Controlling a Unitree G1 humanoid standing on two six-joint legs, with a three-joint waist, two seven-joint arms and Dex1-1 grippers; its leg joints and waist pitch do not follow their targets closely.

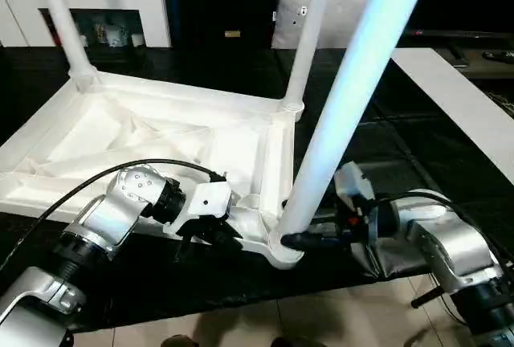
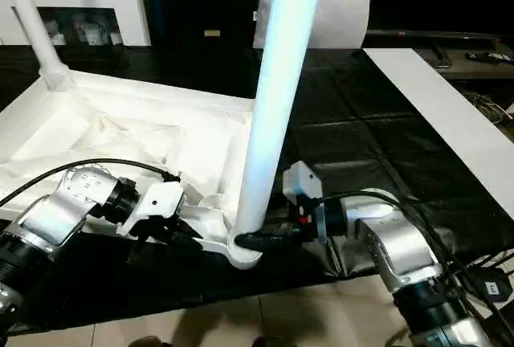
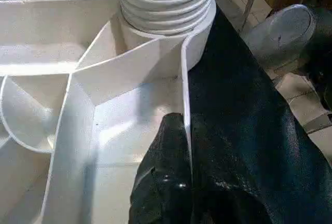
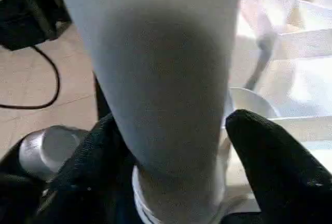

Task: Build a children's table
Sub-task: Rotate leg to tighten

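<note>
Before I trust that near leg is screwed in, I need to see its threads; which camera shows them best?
The left wrist view: the leg's threads sit close up above the corner socket, several ridges still exposed. The right wrist view shows the near leg between the right tool's fingers. Both eye views show only its lower part.

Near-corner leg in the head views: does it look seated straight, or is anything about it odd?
The near-corner leg leans toward the right, while the far legs stand nearly upright. In the left wrist view its threads remain exposed above the corner socket, so it looks not fully seated.
</note>
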